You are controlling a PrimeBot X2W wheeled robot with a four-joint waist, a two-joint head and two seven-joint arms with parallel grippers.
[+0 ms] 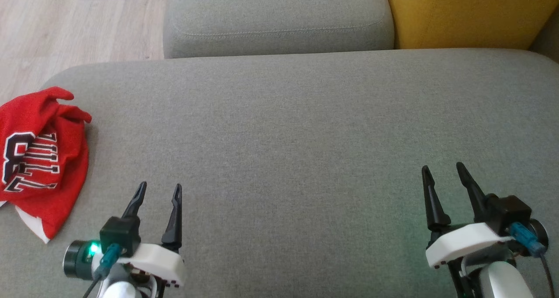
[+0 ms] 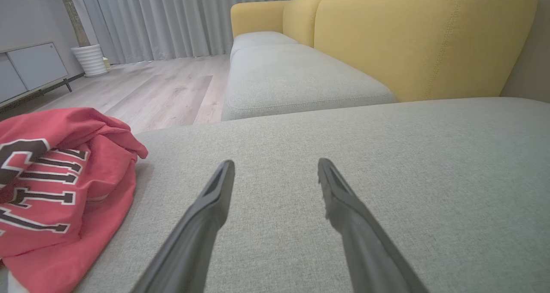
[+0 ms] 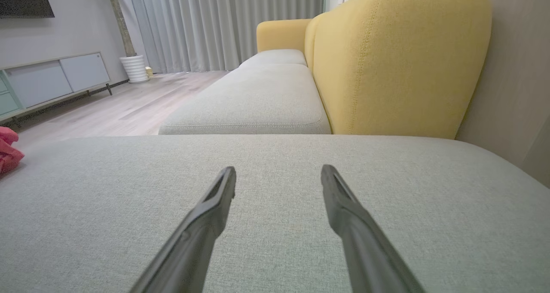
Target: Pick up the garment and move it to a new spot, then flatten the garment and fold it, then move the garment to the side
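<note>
Garment lettering: on the red garment point(image 1: 65, 193), at the left edge of the head view, we see black block letters edged in white, turned sideways and creased; we cannot read a whole word.
Garment number: left of the letters we see a large black figure, seemingly an 8, partly folded.
Left wrist view: the red garment point(image 2: 56, 241) shows the same letters at lower left, broken by folds.

Crumpled red garment point(image 1: 41, 158), bunched in loose heap at far left edge of grey cushion point(image 1: 284, 127). Dark block lettering w/ white outline, plus part of a big numeral, creased across top. White trim peeking out at bottom.
</note>
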